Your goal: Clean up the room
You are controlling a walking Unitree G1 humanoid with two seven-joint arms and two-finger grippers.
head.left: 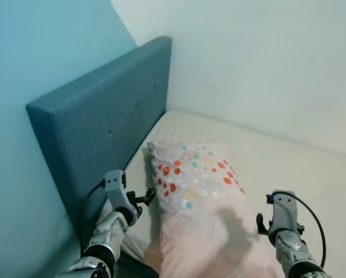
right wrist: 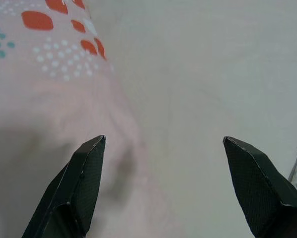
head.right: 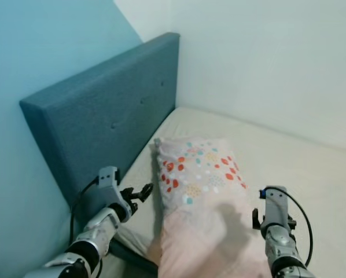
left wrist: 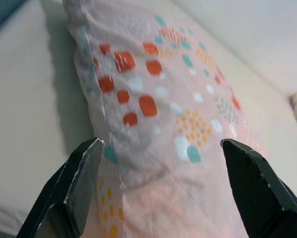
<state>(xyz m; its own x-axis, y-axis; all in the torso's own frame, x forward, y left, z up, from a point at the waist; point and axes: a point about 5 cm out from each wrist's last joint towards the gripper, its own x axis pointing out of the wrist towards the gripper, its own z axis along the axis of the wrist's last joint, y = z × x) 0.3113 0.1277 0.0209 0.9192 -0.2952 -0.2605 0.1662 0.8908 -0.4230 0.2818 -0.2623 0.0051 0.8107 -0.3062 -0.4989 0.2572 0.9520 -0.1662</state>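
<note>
Flanking the pillow [head.left: 199, 185] with both grippers spread wide and holding nothing: left gripper [left wrist: 161, 148] aimed at its dotted seam edge on the headboard side, right gripper [right wrist: 163, 148] over its plain pink end and bare mattress [head.left: 289, 168], probably set up for a two-sided grab or to straighten it. Lying on the bed near the blue headboard [head.left: 103, 121], pillow angled, not square to it. Headboard close beside left arm, wall [head.left: 265, 58] behind, little room on that side.
</note>
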